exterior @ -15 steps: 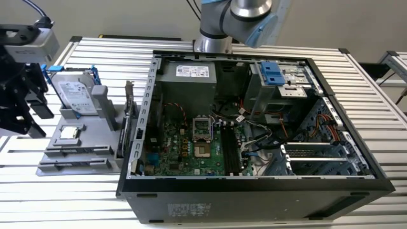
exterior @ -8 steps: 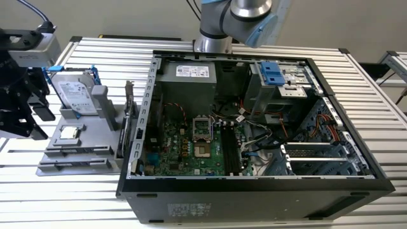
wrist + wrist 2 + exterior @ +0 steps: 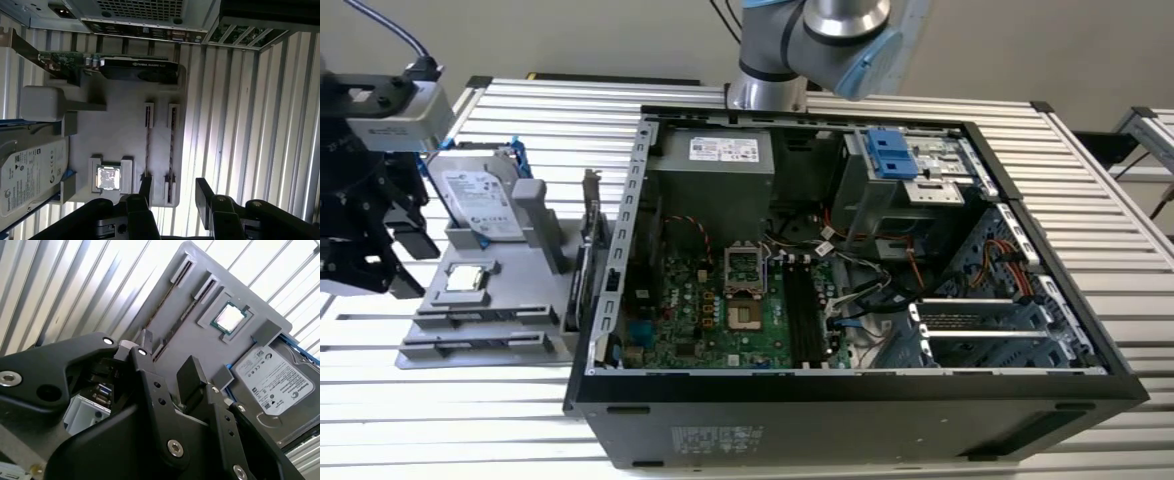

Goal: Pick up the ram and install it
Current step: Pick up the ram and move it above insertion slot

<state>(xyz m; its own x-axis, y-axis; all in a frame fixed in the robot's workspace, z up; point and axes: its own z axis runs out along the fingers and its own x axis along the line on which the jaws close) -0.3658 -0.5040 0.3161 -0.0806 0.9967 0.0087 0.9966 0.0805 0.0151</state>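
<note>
- Claw [image 3: 173,181] spread wide, hovering over the gray holder [image 3: 120,135] on the slatted tabletop [image 3: 250,125].
- Ram [image 3: 171,145] stands edgewise in a holder slot — untouched, near the processor chip [image 3: 107,178] and hard drive [image 3: 30,175].

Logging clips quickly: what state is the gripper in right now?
Gripper: open, holding nothing, fingers apart near the grey holder.

Probably a lab: slatted bench [image 3: 520,105], opened computer [image 3: 854,420].
</note>
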